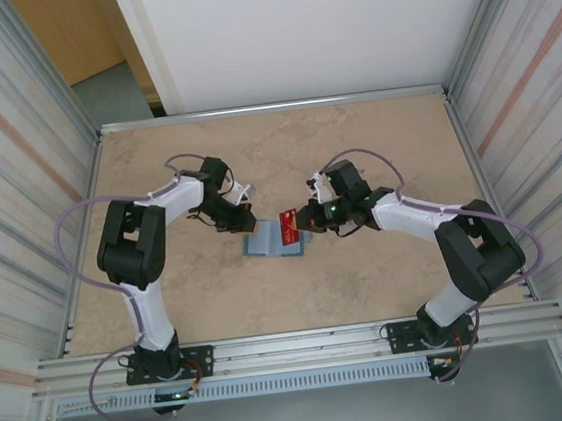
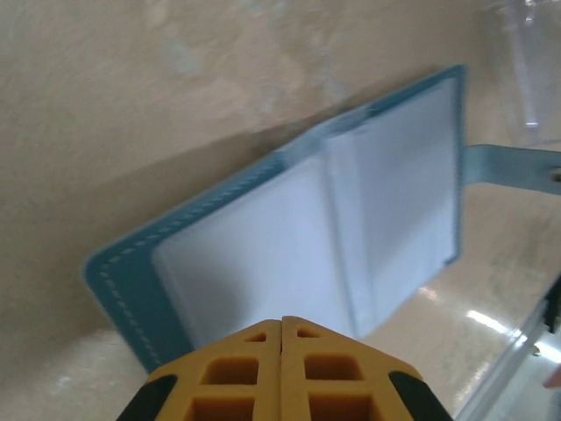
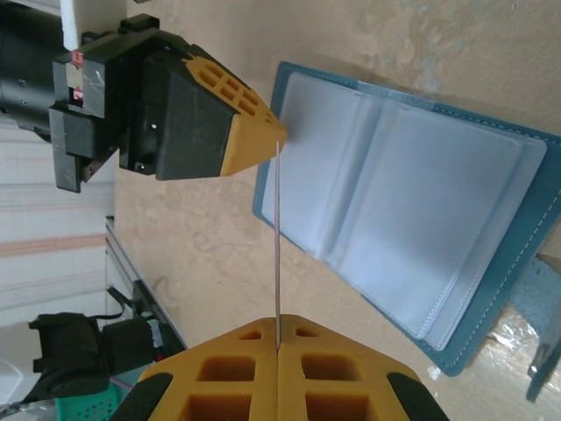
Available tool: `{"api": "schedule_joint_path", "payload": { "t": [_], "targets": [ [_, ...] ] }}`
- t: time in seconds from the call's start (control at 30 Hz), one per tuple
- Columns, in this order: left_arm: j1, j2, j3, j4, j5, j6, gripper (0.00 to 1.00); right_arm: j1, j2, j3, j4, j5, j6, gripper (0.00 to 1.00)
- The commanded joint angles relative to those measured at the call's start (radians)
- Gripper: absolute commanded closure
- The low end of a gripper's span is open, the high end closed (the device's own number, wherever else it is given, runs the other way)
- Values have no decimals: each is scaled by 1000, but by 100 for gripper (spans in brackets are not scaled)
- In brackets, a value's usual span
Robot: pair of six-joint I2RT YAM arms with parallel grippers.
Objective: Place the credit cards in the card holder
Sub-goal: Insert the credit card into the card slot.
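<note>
The right claw (image 3: 279, 331) pinched a credit card (image 1: 289, 226) edgewise, likely for sliding into the open card holder (image 3: 412, 202) ahead; the left claw (image 2: 281, 329) was clenched.

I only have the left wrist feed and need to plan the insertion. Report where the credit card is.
Observer: A red credit card is pinched in the right end effector, and it shows edge-on in the right wrist view.
Operator: Tell me where it sits against the card holder.
Observer: In the top view it overlaps the right part of the open card holder, and it is not yet in a pocket.
Operator: Give me the left end effector's position.
Observer: The left end effector sits at the holder's far left corner, facing the right one across it.
</note>
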Motion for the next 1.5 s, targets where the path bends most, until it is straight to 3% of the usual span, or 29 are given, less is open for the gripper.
{"api": "schedule_joint_path", "payload": {
  "t": [0.0,0.67,1.07,1.47],
  "targets": [
    [2,9,-5,-43,-113,1,93,18,40,33,-18,15,11,100],
    [49,9,-58,-9,-123,46,96,55,302,192,-37,-42,-2,100],
    [45,27,-48,-18,-115,34,96,45,378,180,36,-127,16,100],
    [40,15,-57,-10,-114,33,97,26,401,159,93,-101,53,100]
  ]
}}
